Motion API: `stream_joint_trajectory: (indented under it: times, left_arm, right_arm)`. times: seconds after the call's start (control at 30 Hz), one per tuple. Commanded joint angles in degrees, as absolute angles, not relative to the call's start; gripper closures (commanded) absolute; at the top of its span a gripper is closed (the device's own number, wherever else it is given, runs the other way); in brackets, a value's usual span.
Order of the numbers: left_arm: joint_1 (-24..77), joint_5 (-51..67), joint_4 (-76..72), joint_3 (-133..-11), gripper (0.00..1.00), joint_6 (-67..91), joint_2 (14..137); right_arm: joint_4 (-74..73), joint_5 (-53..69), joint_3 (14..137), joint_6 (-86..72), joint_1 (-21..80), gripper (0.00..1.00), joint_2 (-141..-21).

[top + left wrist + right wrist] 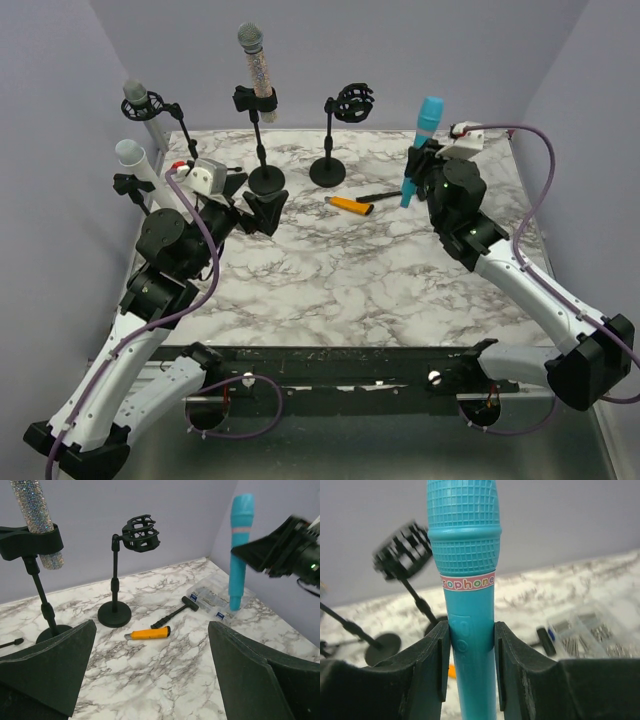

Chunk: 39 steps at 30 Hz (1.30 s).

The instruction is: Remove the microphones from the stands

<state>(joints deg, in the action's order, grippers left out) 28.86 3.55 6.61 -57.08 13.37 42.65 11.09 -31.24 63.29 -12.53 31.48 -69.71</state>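
Standing upright in the right gripper (416,168), the teal microphone (424,142) is off any stand, held over the far right part of the marble worktop (350,285). The jaws are clamped on its handle, one on each side, just below the pink label band, as the right wrist view shows plainly (468,580). Its grille head points up and its lower end hangs above the worktop, in front and to the left of a clear box of small parts (212,597).

To the left of it, well apart, is the empty stand (328,150), a round black base with a thin pole and a black cage-like mount at the top. Further left a second stand (263,150) carries a glittery microphone (257,62) in its clip.

Between the empty stand and the teal microphone, an orange utility knife (350,205) lies flat on the worktop, with a small black hammer (378,195) just beside it.

The left gripper (252,205) hangs high near the glittery microphone's stand, its jaws spread wide with nothing between them.

At the far left edge, two more microphones, one grey-headed (134,93) and one white (130,152), sit on their own holders.
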Motion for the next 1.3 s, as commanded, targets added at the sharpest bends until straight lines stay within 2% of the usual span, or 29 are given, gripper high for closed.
stream_joint_trajectory:
  times: [0.0, 0.2, 0.33, 0.47, 0.57, 0.83, 1.13, 1.27]
  left_arm:
    - [30.85, 2.40, 7.34, -57.39, 0.01, 13.10, 41.92]
    - [32.73, 1.70, 7.92, -57.83, 0.02, 12.59, 41.97]
    - [33.00, 1.61, 7.97, -57.83, 0.02, 12.65, 41.84]
    - [33.21, 1.14, 8.48, -58.25, 0.02, 12.49, 42.19]
    - [33.22, 0.62, 8.88, -58.51, 0.01, 12.45, 42.27]
    - [33.55, 0.44, 8.95, -58.39, 0.02, 12.24, 42.11]
    - [33.96, -1.05, 9.12, -58.43, 0.01, 11.69, 42.49]
    - [34.18, -1.15, 9.01, -58.34, 0.01, 11.70, 42.86]
  right_arm:
    - [0.61, -33.66, 56.14, -17.75, 31.82, 0.99, -68.09]
    - [-17.59, -32.30, 51.53, -22.47, 31.82, 0.99, -70.46]
    - [-28.36, -25.82, 51.89, -26.53, 31.82, 0.99, -73.31]
    - [-34.80, -13.31, 49.66, -31.62, 31.82, 0.99, -75.18]
    - [-34.15, -11.72, 46.28, -33.50, 31.82, 0.99, -74.18]
    - [-33.82, -20.74, 48.02, -32.32, 31.82, 0.99, -78.43]
    - [-25.58, -11.35, 47.88, -33.51, 31.88, 0.99, -85.46]
    - [-24.39, -12.54, 46.68, -33.47, 31.86, 0.99, -86.53]
